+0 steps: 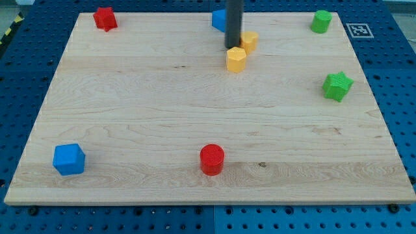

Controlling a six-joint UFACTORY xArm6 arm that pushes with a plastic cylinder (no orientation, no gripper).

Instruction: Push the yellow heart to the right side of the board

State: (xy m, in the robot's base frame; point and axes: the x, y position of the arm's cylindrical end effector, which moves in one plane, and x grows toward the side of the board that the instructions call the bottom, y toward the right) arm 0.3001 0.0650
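Two yellow blocks sit close together near the view's top centre. One (236,59) is lower and to the left; the other (249,41) is just up and right of it. The upper one is the heart. My tip (233,47) is at the end of the dark rod that comes down from the view's top. It stands just behind the lower yellow block and at the left edge of the upper one. Whether it touches either block is unclear.
The wooden board (195,117) also holds a blue block (218,19) partly hidden behind the rod, a red star-like block (104,18) at top left, a green block (320,21) at top right, a green star (337,86) at right, a blue cube (69,159) at bottom left and a red cylinder (212,159) at bottom centre.
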